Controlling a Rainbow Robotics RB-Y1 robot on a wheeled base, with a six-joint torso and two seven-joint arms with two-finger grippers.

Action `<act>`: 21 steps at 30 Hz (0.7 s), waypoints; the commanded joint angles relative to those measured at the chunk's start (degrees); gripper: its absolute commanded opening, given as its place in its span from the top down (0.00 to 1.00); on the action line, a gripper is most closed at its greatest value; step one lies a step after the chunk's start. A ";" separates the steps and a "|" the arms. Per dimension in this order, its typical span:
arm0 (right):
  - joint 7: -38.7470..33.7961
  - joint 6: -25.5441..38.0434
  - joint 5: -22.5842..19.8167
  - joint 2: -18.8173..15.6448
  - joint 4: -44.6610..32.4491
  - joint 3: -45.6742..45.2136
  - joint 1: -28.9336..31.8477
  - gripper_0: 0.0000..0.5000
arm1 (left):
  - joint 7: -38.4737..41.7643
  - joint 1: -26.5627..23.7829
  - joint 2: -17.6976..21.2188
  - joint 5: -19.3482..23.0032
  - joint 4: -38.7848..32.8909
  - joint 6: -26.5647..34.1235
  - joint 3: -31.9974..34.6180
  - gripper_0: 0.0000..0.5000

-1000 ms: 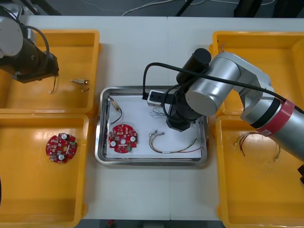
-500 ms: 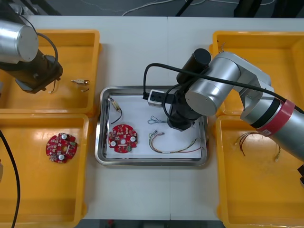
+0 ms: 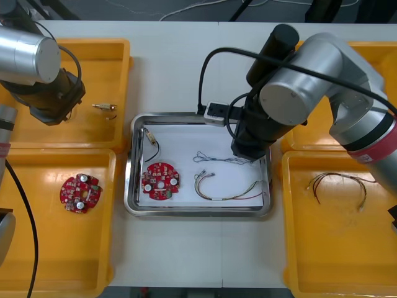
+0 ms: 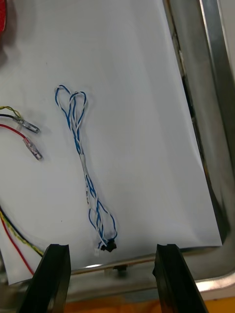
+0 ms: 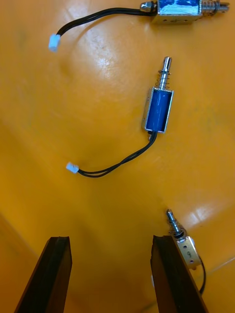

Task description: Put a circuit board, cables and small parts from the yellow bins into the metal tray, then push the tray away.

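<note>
The light surface (image 3: 186, 62) is carrying four yellow bins with the tray (image 3: 198, 213) between them, and a seam (image 3: 218, 68) is running down its middle. Beyond its far edge a dark floor (image 3: 124, 9) is showing, with a white cord (image 3: 186, 6) lying across it.

The right arm (image 3: 291, 93) is reaching over the tray's far right part. In its wrist view the right gripper (image 4: 112, 254) is hovering above the tray's white inside with its fingers (image 4: 54, 279) standing wide apart and nothing between them. The blue-white cable (image 4: 85, 171) is lying loose on the white, one end near the gap between the fingers. Beside it the clear-sleeved ends of the red-yellow cable (image 4: 27, 139) are resting, and the tray's shiny rim is running along the far side.

From the front, the board (image 3: 160, 180) is sitting in the tray's near left part, with the black cable (image 3: 151, 143) beyond it.

The left arm (image 3: 37, 62) is hanging over the far left bin (image 3: 93, 68). The left gripper (image 5: 110, 239) is also spread wide and holding nothing above the bin floor, where three parts (image 5: 159, 110) with black leads are lying; one (image 5: 183, 244) is just beside a finger.

A second board (image 3: 80, 192) is lying in the near left bin (image 3: 49, 248), and loose cables (image 3: 338, 185) in the near right bin (image 3: 335, 248).
</note>
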 commanded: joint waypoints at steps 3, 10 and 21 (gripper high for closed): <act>-1.76 7.96 -3.71 1.10 -2.46 -11.70 -1.37 0.00 | 1.45 -6.61 -3.11 -2.24 3.33 0.95 1.73 0.04; -9.58 14.86 -3.45 0.84 -4.92 -19.53 -1.37 0.00 | 1.89 -8.81 -4.78 -3.03 6.94 -1.42 1.82 0.04; -26.19 14.86 -3.98 -3.82 -8.96 -27.61 2.67 0.00 | 1.72 -11.10 -7.16 -2.86 12.47 -5.99 2.25 0.04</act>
